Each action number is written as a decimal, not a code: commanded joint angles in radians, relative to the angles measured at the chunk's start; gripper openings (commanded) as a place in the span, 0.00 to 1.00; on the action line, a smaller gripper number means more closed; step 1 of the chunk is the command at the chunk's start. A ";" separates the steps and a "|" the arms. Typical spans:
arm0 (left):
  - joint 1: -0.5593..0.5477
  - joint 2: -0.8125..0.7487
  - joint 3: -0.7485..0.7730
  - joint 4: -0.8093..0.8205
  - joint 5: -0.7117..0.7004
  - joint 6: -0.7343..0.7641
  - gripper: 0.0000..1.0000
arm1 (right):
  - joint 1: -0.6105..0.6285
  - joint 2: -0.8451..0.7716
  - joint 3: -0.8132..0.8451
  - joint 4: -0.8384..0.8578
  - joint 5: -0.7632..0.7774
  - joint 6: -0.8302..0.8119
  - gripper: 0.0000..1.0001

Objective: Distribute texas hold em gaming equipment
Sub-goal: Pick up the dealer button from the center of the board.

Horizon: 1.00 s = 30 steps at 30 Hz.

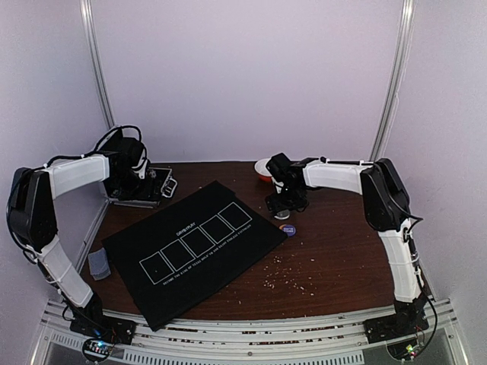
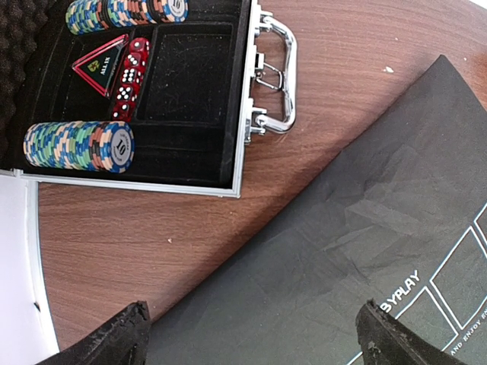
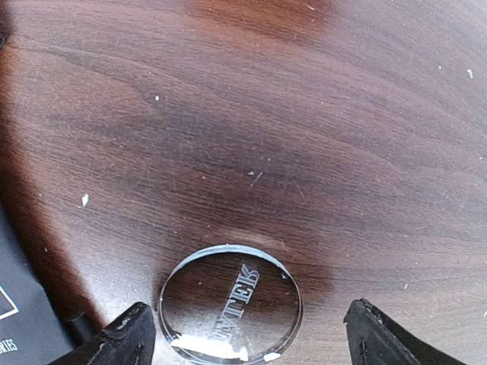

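A clear round disc [image 3: 230, 303] lies flat on the wooden table between the fingers of my right gripper [image 3: 247, 341], which is open; the left finger [image 3: 125, 341] is close to its rim, the right one stands apart. From above, the right gripper [image 1: 284, 204] hangs just past the black five-box mat [image 1: 198, 243], with a purple disc [image 1: 289, 227] just in front of it. My left gripper [image 2: 255, 344] is open and empty over the mat's edge [image 2: 365, 228], beside an open case [image 2: 237, 114] holding striped poker chips [image 2: 80, 146]. A grey-blue card stack [image 1: 99, 264] lies near the left edge.
The case [image 1: 148, 188] stands at the back left with its metal handle [image 2: 283, 76] towards the mat; red dice [image 2: 128, 80] and a triangular marker [image 2: 103, 65] lie inside. A white bowl with an orange base [image 1: 263, 169] sits behind the right gripper. Crumbs dot the wood at the front right.
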 commanded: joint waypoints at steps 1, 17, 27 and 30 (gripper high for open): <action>-0.001 -0.035 -0.005 0.032 -0.001 0.017 0.98 | -0.006 0.037 0.030 -0.032 -0.051 0.011 0.89; -0.001 -0.030 0.000 0.032 -0.008 0.020 0.98 | 0.029 0.106 0.080 -0.141 0.059 -0.025 0.65; -0.002 -0.033 -0.002 0.035 -0.013 0.025 0.98 | 0.030 0.057 0.090 -0.103 0.080 -0.021 0.46; -0.001 -0.034 -0.002 0.035 -0.015 0.027 0.98 | 0.029 0.029 0.084 -0.076 0.070 -0.025 0.45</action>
